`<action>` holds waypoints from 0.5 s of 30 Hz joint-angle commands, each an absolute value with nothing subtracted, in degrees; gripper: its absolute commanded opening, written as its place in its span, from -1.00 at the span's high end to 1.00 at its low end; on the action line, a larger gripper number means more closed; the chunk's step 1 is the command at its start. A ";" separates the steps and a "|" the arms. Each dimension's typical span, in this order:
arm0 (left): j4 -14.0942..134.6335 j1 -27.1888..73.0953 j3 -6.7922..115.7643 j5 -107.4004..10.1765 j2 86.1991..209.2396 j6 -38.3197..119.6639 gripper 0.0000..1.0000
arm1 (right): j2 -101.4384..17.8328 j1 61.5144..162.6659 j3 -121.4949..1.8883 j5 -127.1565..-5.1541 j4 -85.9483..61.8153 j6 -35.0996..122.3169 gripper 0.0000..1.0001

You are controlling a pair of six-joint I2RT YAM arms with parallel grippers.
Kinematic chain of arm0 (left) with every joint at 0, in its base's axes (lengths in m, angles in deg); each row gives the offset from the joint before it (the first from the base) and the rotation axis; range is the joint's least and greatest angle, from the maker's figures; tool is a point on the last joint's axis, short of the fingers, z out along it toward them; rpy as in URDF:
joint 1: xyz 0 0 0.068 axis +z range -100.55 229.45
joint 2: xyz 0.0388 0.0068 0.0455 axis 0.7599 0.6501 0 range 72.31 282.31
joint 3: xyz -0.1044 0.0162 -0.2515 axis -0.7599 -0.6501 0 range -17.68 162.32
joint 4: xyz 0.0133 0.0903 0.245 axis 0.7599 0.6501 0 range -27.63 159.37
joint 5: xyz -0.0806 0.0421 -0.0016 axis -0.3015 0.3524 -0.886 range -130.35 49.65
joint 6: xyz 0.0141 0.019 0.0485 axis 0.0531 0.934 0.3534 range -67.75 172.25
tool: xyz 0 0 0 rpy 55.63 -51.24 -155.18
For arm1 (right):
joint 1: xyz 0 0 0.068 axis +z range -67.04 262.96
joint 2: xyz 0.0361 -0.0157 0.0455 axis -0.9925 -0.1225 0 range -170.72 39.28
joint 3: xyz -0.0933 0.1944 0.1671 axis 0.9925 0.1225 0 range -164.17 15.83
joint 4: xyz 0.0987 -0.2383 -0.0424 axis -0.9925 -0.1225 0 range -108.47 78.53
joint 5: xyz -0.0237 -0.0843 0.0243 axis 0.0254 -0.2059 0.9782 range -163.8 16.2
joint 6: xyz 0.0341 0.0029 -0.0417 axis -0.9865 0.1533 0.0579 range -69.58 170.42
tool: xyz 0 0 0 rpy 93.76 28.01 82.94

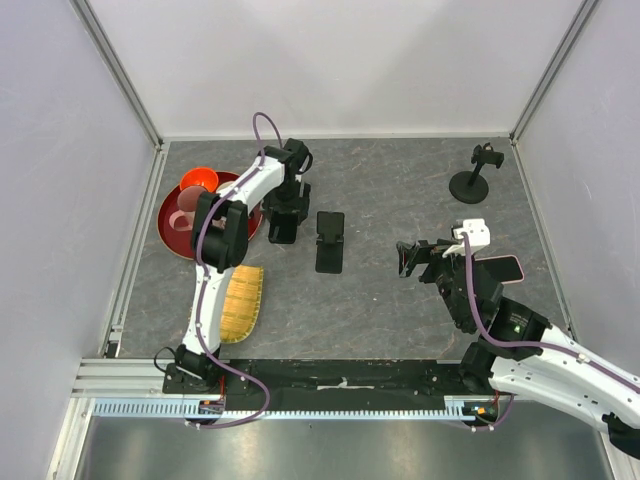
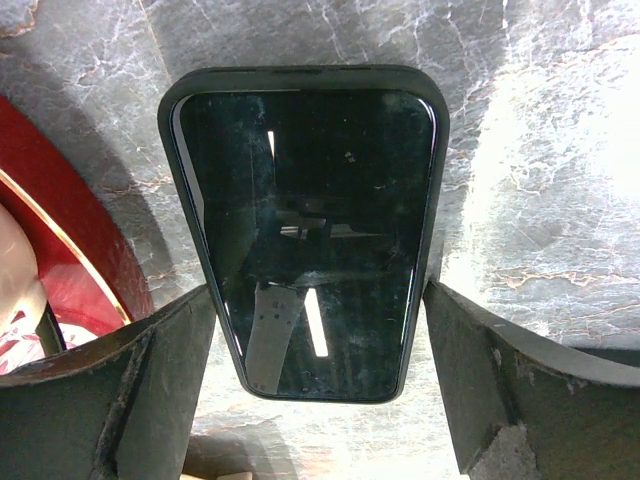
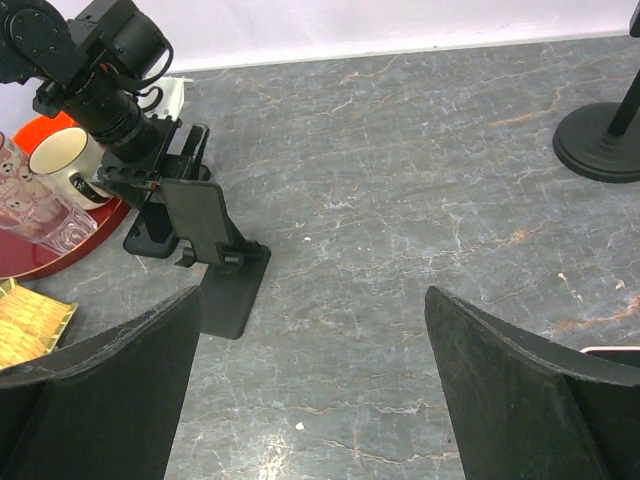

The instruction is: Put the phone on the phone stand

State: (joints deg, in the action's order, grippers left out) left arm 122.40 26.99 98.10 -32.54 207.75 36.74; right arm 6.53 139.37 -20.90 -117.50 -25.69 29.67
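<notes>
The black phone (image 1: 283,231) sits between my left gripper's (image 1: 284,212) fingers, just left of the black folding phone stand (image 1: 330,241). In the left wrist view the phone (image 2: 310,200) is in the middle of the frame, and both fingers (image 2: 165,370) are still open beside its long sides near its lower end. It is low over the table; I cannot tell whether it touches. The right wrist view shows the stand (image 3: 215,245) with its back plate raised and the left gripper (image 3: 150,190) just behind it. My right gripper (image 1: 408,258) is open and empty over bare table (image 3: 310,400), right of the stand.
A red tray (image 1: 172,228) with an orange bowl (image 1: 199,180) and cups lies left of the phone. A yellow woven mat (image 1: 242,303) lies at the near left. A pink phone (image 1: 507,268) lies by the right arm. A round-based holder (image 1: 475,178) stands far right.
</notes>
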 commanded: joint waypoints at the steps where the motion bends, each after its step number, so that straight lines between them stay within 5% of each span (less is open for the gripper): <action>1: 120.64 27.22 99.57 -30.60 210.48 36.61 -0.76 | 6.49 139.48 -22.22 -118.01 -24.65 30.21 -0.96; 6: 119.51 27.13 97.72 -31.12 210.48 36.87 -0.59 | 6.23 139.48 -22.58 -117.83 -24.74 30.21 -0.96; 12: 118.63 28.62 96.58 -36.13 209.25 38.18 0.31 | 5.27 139.56 -22.84 -117.39 -24.74 30.47 -0.96; 13: 118.54 28.62 95.88 -35.70 208.72 38.19 0.76 | 4.92 139.48 -22.84 -117.22 -24.83 30.47 -0.96; 14: 118.62 28.71 95.52 -35.17 208.11 38.19 0.95 | 4.74 139.56 -22.93 -117.04 -25.09 30.30 -0.96; 15: 117.93 28.80 94.91 -35.34 206.28 38.19 0.95 | 4.56 139.56 -22.93 -117.04 -25.27 30.21 -0.96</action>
State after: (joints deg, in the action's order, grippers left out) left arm 121.84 27.67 97.82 -34.33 207.66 36.94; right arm 5.21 139.37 -20.92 -117.32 -25.78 29.69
